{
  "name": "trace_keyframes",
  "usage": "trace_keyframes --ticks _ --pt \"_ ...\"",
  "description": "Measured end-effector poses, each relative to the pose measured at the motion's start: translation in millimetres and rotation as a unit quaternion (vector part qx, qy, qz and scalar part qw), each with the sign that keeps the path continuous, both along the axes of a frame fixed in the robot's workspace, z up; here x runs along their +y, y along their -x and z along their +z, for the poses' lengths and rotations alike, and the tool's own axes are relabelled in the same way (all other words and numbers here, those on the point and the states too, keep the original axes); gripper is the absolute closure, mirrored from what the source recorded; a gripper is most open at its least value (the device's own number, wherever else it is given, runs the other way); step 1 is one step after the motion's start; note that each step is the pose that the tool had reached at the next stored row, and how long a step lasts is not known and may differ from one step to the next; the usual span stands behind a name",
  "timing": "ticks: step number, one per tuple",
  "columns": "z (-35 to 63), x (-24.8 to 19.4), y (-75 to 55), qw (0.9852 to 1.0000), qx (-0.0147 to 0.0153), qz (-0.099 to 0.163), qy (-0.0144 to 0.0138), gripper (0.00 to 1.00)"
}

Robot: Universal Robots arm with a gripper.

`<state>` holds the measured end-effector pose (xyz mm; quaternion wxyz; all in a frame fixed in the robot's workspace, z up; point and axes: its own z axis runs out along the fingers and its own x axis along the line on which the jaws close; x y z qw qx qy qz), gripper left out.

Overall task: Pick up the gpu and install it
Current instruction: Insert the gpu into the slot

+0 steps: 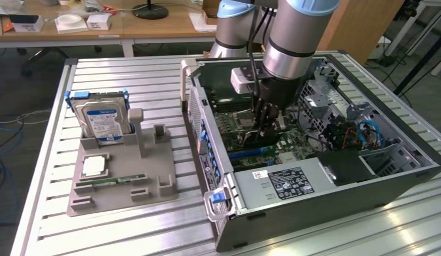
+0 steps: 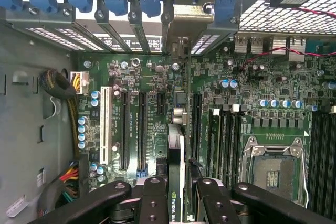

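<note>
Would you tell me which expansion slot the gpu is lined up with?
The dark slot directly under the gpu, right of the two long black slots and the white one.

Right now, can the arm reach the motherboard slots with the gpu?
Probably yes. The case is open on its side, the jaws grip the gpu edge-on over the motherboard, and nothing lies between the card and the slots. The cable bundle sits off to one side.

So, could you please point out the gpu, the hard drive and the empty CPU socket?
gpu (image 2: 175,182): wrist view, its upper edge.
hard drive (image 1: 104,124): exterior view, its blue-white label.
CPU socket (image 2: 274,171): wrist view, its open centre.
</note>
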<state>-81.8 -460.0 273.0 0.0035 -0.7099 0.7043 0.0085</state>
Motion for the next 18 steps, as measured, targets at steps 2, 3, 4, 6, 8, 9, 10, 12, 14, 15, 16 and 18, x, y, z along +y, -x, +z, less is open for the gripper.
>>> trace_keyframes --ticks 2,3,4,6,8,9,10,12,14,15,16,18 --pt "-0.2 0.0 0.0 1.0000 0.0000 0.000 0.0000 0.74" --pt "-0.4 0.0 0.0 1.0000 0.0000 0.000 0.0000 0.74" --pt "-0.8 0.1 0.0 1.0000 -0.0001 0.000 -0.0001 0.74" --pt "-1.8 0.0 0.1 1.0000 -0.0001 0.000 0.0002 0.74" --pt "-3.6 0.0 0.3 1.0000 -0.0002 0.000 0.0004 0.74" --pt "-4.4 0.0 0.3 1.0000 -0.0002 0.000 0.0006 0.74" --pt "-5.5 0.0 0.5 1.0000 -0.0002 0.000 0.0009 0.74" --pt "-7.9 0.0 0.7 1.0000 -0.0004 0.000 0.0016 0.74" --pt "-9.6 0.0 0.8 1.0000 -0.0005 0.000 0.0025 0.74" --pt "-10.0 0.0 0.8 1.0000 -0.0004 0.000 0.0029 0.74" --pt "-10.0 0.0 0.8 1.0000 -0.0004 0.000 0.0034 0.74" --pt "-11.0 0.0 1.0 1.0000 -0.0006 0.000 0.0042 0.74"
